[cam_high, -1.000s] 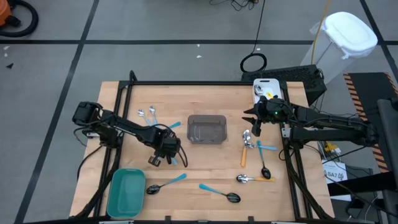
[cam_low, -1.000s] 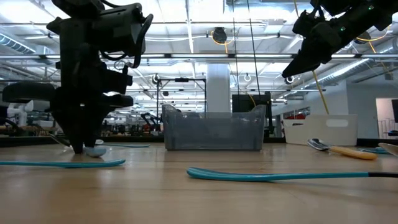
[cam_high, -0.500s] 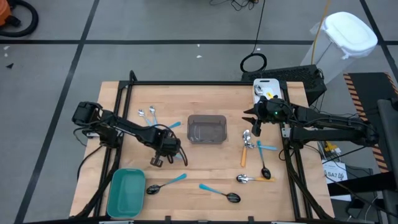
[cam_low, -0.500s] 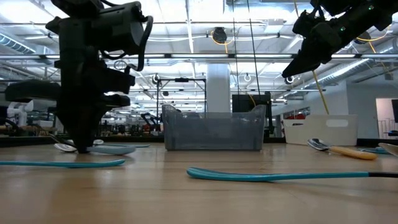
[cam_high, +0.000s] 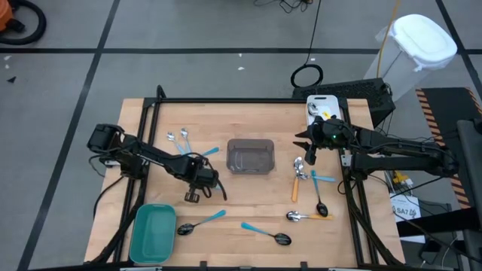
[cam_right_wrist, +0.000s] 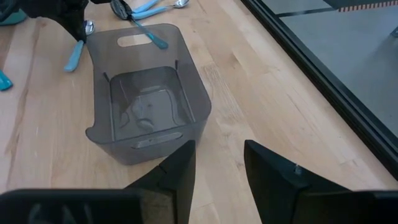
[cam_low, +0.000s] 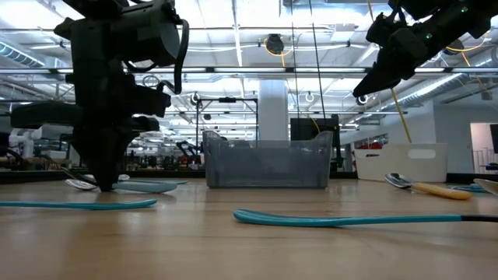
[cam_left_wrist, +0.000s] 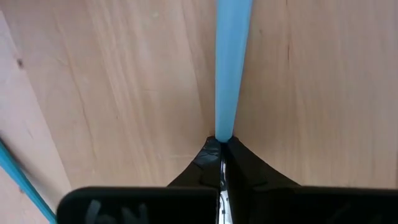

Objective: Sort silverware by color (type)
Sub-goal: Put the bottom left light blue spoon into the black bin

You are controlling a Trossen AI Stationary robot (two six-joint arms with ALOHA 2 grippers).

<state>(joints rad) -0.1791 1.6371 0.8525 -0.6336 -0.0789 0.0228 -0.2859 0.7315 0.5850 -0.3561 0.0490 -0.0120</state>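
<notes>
My left gripper (cam_high: 197, 192) stands over the table's left middle, fingers pointing down, shut on a spoon with a light-blue handle (cam_left_wrist: 231, 74) and a silver bowl (cam_low: 78, 184). The spoon also shows in the right wrist view (cam_right_wrist: 74, 55). My right gripper (cam_right_wrist: 217, 162) hangs open above the table, right of the grey bin (cam_high: 250, 156), with nothing between its fingers. Other spoons lie flat: two at the far left (cam_high: 181, 139), two black-bowled ones with blue handles near the front (cam_high: 199, 223) (cam_high: 265, 232), and a group at the right (cam_high: 305, 177). My left gripper pinches the spoon between its two fingers (cam_left_wrist: 205, 163), where the blue handle (cam_left_wrist: 222, 134) ends toward the bowl. The fingers come from above, pointing down. The handle (cam_low: 148, 187) runs out to one side and the bowl to the other. The spoon lies low on the table.
A teal tray (cam_high: 152, 232) sits at the near left corner. The grey bin stands mid-table, with nothing in it that shows. An orange-handled spoon (cam_high: 296, 184) lies in the right group. A white object (cam_high: 320, 105) is at the far right corner. Dark frame rails run along the table's sides.
My left gripper has shut on the blue-handled spoon and rolled its wrist while staying in place. The spoon has turned about on the table, so that its handle now shows lengthwise in the low view.
</notes>
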